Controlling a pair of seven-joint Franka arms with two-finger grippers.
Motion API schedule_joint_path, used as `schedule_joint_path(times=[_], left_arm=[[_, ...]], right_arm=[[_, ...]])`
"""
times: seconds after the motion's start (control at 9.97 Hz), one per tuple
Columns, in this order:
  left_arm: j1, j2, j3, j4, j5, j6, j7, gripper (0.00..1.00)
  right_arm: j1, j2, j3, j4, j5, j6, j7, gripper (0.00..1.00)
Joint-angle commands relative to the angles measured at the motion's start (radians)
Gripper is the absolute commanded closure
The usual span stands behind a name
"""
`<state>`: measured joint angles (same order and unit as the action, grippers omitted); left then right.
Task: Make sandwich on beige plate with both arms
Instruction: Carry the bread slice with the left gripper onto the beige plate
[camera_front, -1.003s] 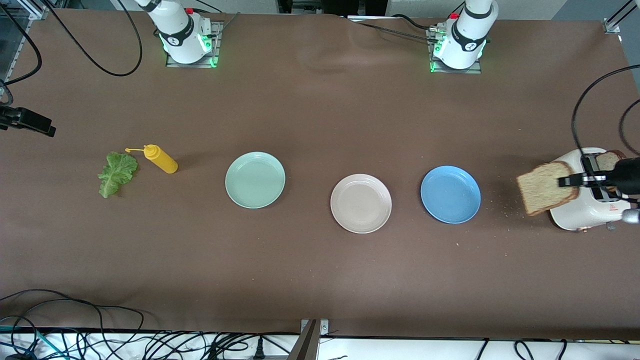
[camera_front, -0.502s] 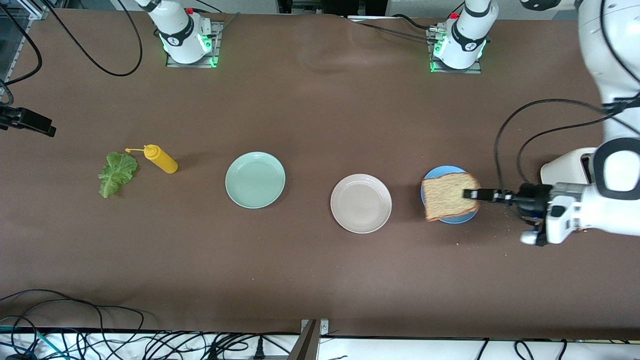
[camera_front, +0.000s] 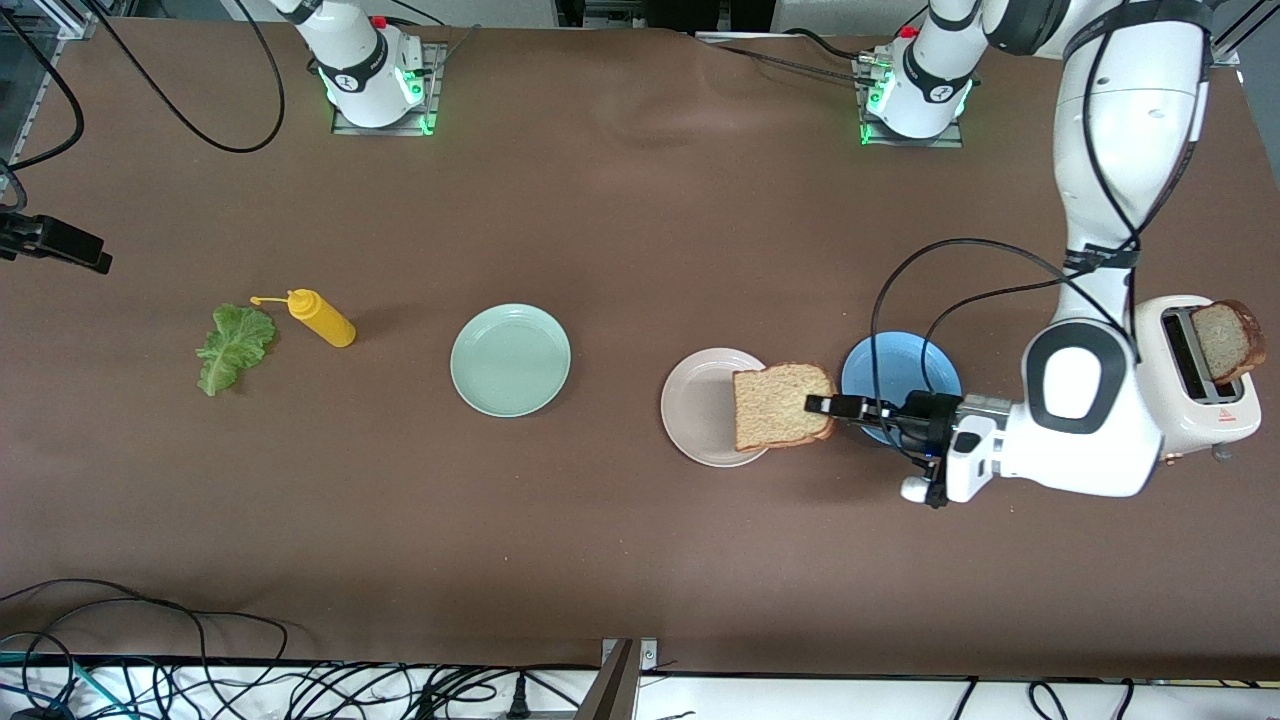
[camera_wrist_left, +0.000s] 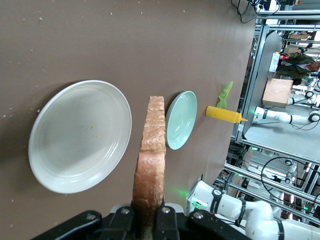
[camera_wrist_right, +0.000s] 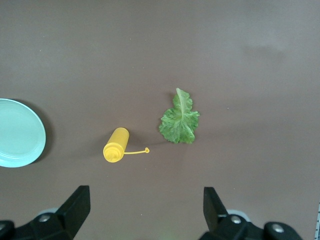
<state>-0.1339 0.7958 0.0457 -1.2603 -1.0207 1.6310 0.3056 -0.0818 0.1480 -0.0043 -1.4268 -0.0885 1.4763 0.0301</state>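
The brown bench (camera_front: 620, 220) carries everything. The left arm (camera_front: 1090, 420) reaches in from its base, past the white toaster (camera_front: 1205, 400), which has a slice (camera_front: 1228, 340) standing up out of its slot.

The left tool (camera_front: 822, 406) hangs over the gap between the blue plate (camera_front: 900, 372) and the beige plate (camera_front: 700, 410), clamped on one edge of a bread slice (camera_front: 782, 405). The bread is square, tan-brown and speckled, with a darker crust. It is held roughly level above the beige plate's rim at the side toward the left arm's end, overhanging that rim. In the left wrist view the slice (camera_wrist_left: 150, 165) is seen edge-on between the closed fingers (camera_wrist_left: 162, 220). The beige plate (camera_wrist_left: 80, 135) under it is pale, round and shallow with a raised rim, and bare.

Farther from the left tool, toward the right arm's end, lie the mint plate (camera_front: 510, 360), the yellow bottle (camera_front: 320, 318) on its side, and the lettuce (camera_front: 235, 345), ruffled and green, flat on the bench.

The right tool (camera_wrist_right: 145, 210) waits above the bottle (camera_wrist_right: 116, 145) and lettuce (camera_wrist_right: 179, 120), fingers spread wide, holding nothing.
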Motion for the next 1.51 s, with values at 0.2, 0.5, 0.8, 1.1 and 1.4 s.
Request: schedule_joint_path(times=[0.2, 0.5, 0.8, 1.1, 1.4], left_arm=[[-0.069, 0.009, 0.013, -0.12, -0.029, 0.141, 0.095, 1.0], [-0.102, 0.008, 0.011, -0.166, -0.051, 0.201, 0.099, 1.0], [-0.139, 0.008, 0.005, -0.225, -0.077, 0.277, 0.099, 1.0], [-0.147, 0.01, 0.005, -0.229, -0.081, 0.28, 0.101, 1.0], [-0.147, 0.022, 0.01, -0.226, -0.041, 0.28, 0.112, 0.0]], right_arm=[[-0.001, -0.008, 0.003, -0.006, -0.002, -0.007, 0.004, 0.0], [-0.001, -0.008, 0.003, -0.006, -0.002, -0.007, 0.004, 0.0], [-0.001, -0.008, 0.003, -0.006, -0.002, -0.007, 0.004, 0.0], [-0.001, -0.008, 0.003, -0.006, -0.002, -0.007, 0.004, 0.0], [-0.001, -0.008, 0.003, -0.006, -0.002, -0.007, 0.004, 0.0]])
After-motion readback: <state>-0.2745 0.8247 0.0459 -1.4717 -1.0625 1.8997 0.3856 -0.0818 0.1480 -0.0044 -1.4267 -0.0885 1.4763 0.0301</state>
